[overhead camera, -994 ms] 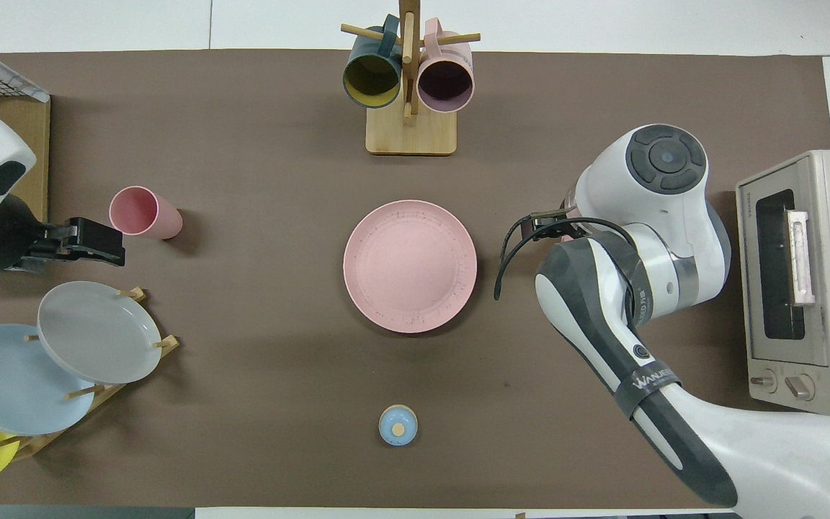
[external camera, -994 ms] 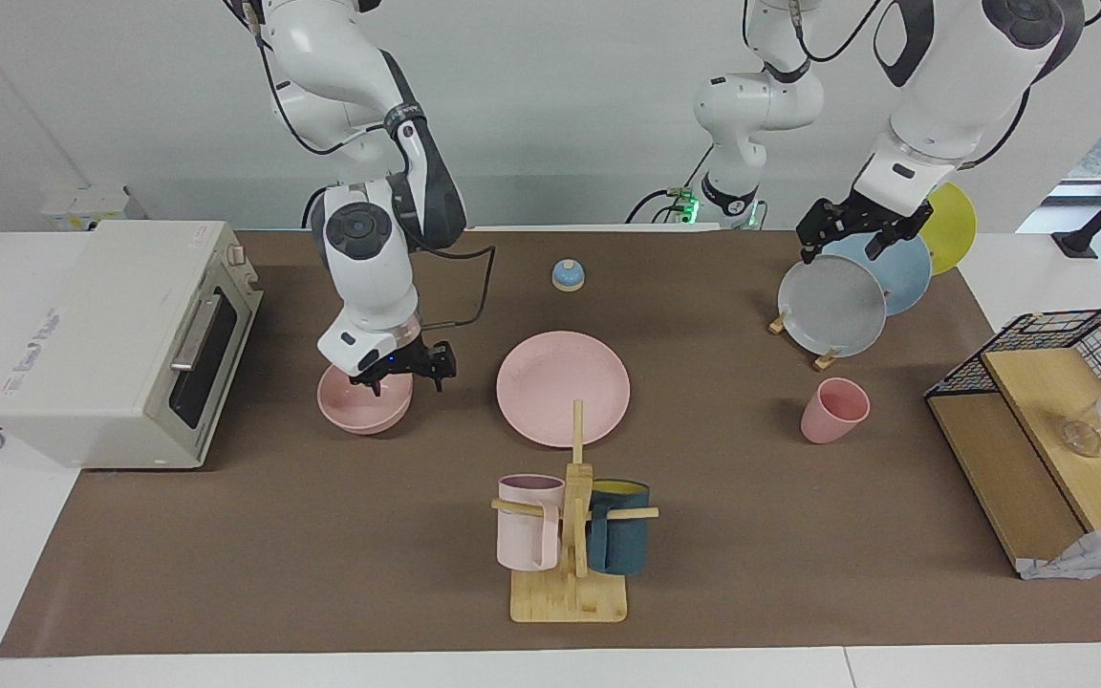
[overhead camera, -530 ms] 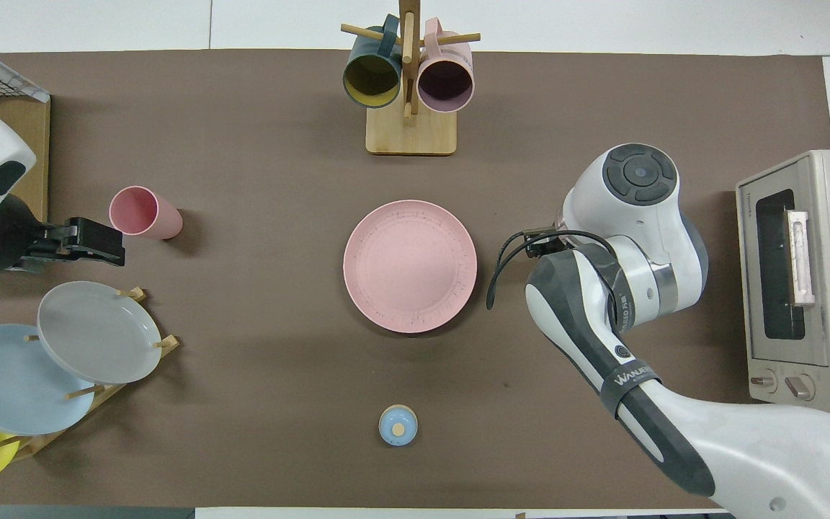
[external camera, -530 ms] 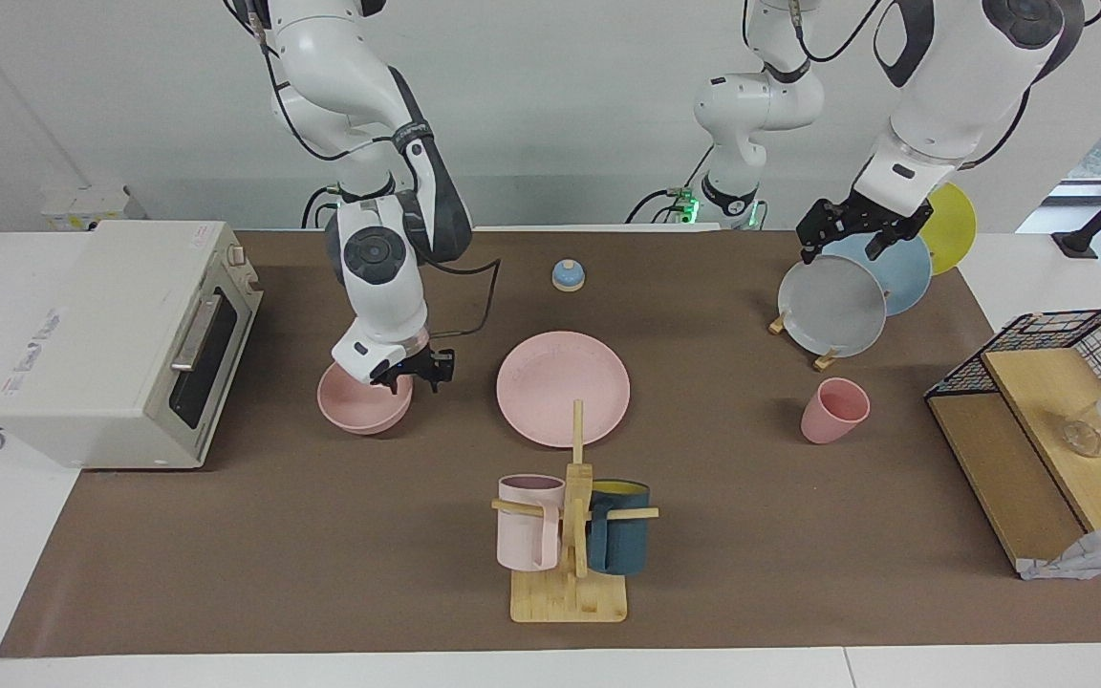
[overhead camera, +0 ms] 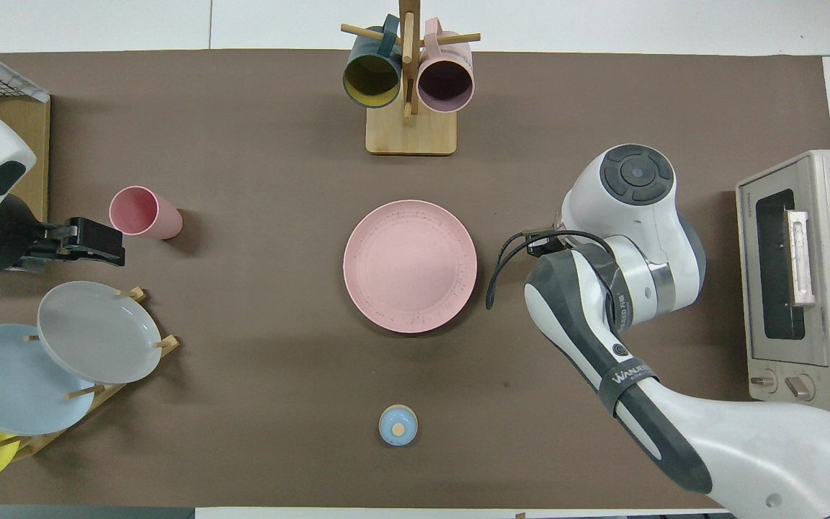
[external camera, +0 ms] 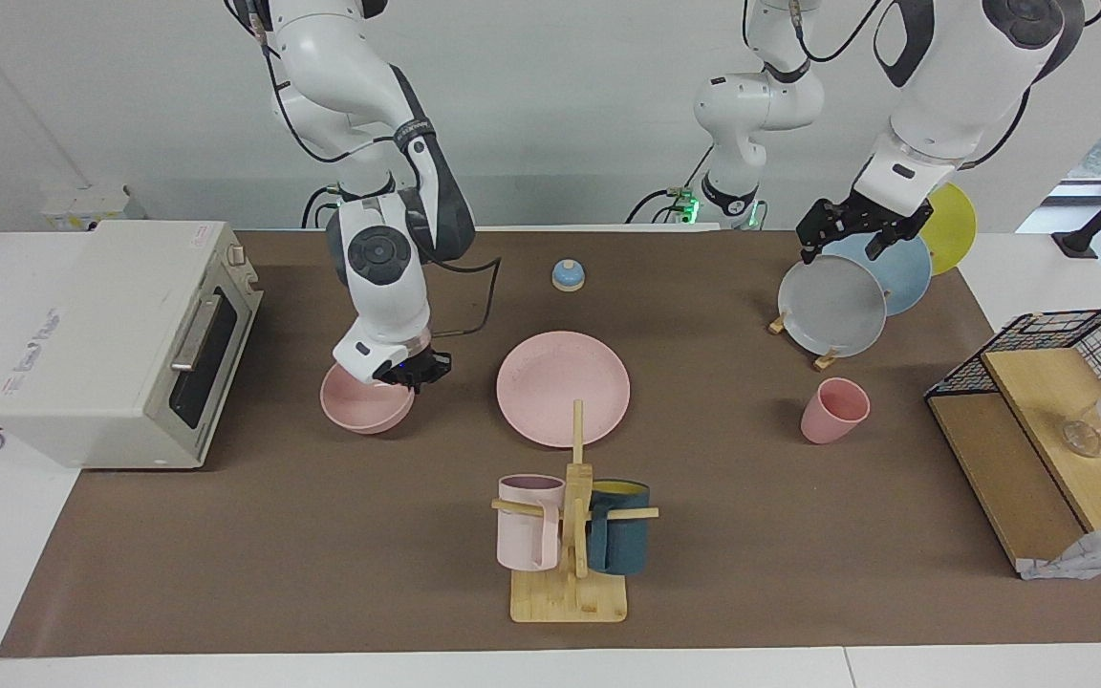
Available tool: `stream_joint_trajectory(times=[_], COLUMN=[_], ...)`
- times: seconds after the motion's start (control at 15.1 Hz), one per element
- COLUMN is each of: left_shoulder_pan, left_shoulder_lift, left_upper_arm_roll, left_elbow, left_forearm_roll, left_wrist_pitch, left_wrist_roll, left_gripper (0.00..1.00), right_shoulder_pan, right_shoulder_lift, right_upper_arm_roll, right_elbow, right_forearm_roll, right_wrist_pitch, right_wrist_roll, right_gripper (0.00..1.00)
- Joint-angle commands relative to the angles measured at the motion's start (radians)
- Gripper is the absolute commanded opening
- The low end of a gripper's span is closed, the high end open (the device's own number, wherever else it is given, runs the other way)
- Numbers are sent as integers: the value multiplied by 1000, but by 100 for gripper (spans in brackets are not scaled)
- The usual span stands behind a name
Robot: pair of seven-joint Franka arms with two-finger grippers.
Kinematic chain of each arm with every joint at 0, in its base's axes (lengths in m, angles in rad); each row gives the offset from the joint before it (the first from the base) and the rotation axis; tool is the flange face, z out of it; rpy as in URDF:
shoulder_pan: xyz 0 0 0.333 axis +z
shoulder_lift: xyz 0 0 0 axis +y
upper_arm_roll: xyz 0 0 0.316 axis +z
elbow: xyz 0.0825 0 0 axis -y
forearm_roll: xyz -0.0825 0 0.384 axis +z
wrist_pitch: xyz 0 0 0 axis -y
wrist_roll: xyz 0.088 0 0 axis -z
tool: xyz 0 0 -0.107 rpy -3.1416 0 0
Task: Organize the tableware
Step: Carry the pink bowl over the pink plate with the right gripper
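At the pink bowl's (external camera: 365, 406) rim: right gripper (external camera: 409, 372) clamped on it | left gripper (external camera: 847, 239) high beside pink cup, fingers apart

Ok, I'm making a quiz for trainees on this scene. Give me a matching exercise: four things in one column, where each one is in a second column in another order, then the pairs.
Things:
1. pink plate
2. pink bowl
3. pink cup
4. blue bell

Places:
A. toward the left arm's end of the table, farther from the robots than the grey plate
B. under the right gripper, beside the toaster oven
C. at the table's middle, nearer to the robots than the mug stand
D. nearer to the robots than the pink plate

Pairs: 1-C, 2-B, 3-A, 4-D
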Motion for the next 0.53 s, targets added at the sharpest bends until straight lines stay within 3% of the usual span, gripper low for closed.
stream_joint_trajectory(times=[0.0, 0.33, 0.46], left_shoulder_pan=[15, 15, 20], left_shoulder_lift=[-17, -17, -17], left_upper_arm_roll=[-7, -5, -4], left_elbow=[-9, -7, -9], left_forearm_roll=[-6, -6, -6], left_wrist_pitch=[-6, 3, 6], left_wrist_roll=[-6, -10, -10], left_gripper=[100, 100, 100], right_shoulder_pan=[78, 247, 257], right_shoulder_lift=[128, 303, 314], right_upper_arm_roll=[8, 53, 59], right_elbow=[288, 539, 547], right_forearm_roll=[6, 9, 15], right_wrist_pitch=[-178, -167, -96], right_wrist_roll=[115, 371, 381], right_gripper=[0, 0, 0])
